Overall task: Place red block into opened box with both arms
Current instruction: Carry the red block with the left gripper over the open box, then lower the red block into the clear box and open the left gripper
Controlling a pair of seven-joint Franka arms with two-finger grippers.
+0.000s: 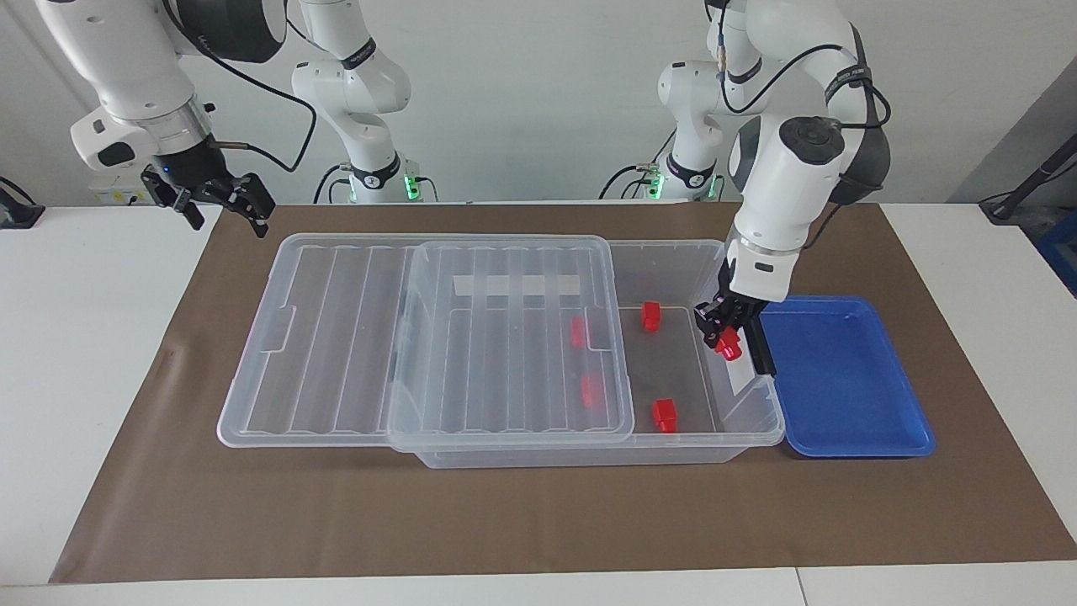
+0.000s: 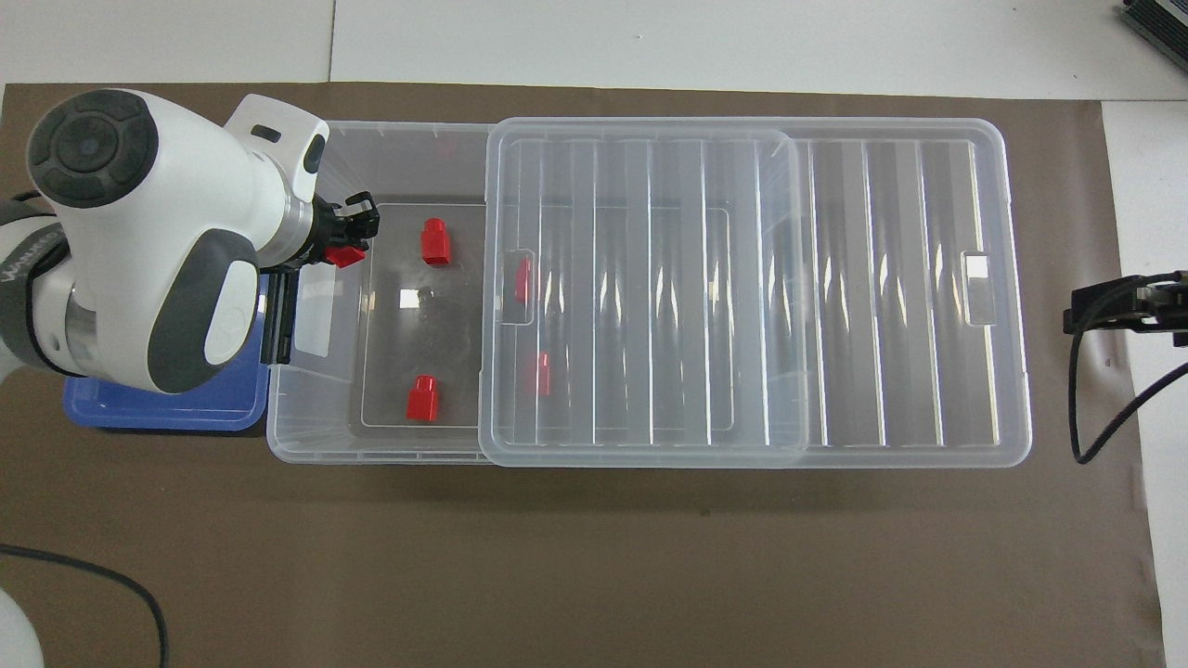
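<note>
Left end effector (image 1: 725,333) grips red block (image 1: 729,345) over box (image 1: 673,252); labels illegible.

At the left of the frame the left gripper (image 2: 351,232) pinches a red block (image 2: 345,255) over the uncovered end of the clear box (image 2: 390,445), just inside the black handle (image 2: 278,315). Two other red blocks lie bare on the box floor, one upper (image 2: 434,242), one lower (image 2: 423,398); two more (image 2: 523,278) (image 2: 542,373) show dimly through the ribbed lid (image 2: 742,288), which is slid toward frame right. A blue tray (image 2: 167,413) peeks out under the white arm. At the right edge sits the right gripper (image 2: 1104,306), fingers spread, empty.
</note>
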